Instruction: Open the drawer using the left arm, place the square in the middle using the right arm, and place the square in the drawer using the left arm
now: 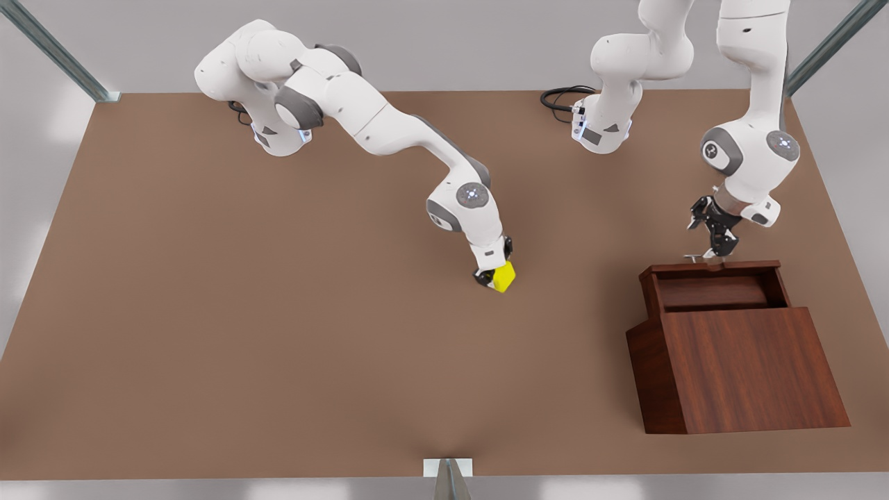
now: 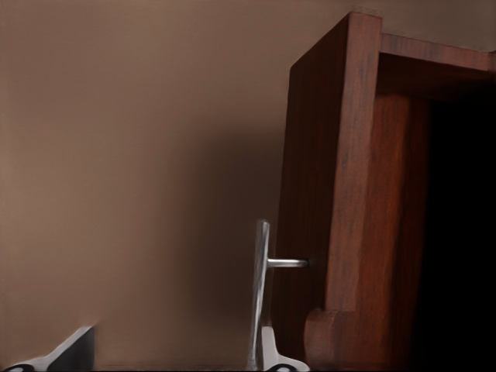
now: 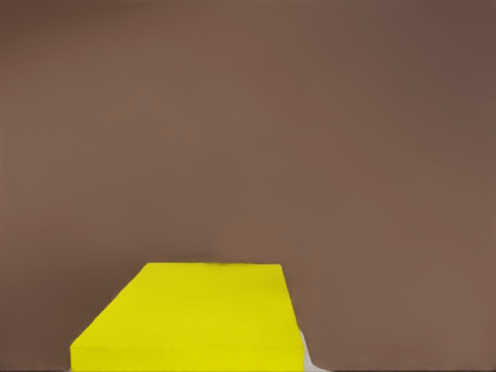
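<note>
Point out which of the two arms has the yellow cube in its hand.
The right arm's hand, mid-table, grips the yellow cube. The left arm's hand is at the drawer handle, carrying nothing.

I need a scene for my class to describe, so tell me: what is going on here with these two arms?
The right gripper holds the yellow square near the middle of the table, at or just above its surface. On the front view's right, the left gripper is at the silver handle of the drawer, which is pulled out of the wooden cabinet, its inside showing. The square is not yet in the drawer.
</note>
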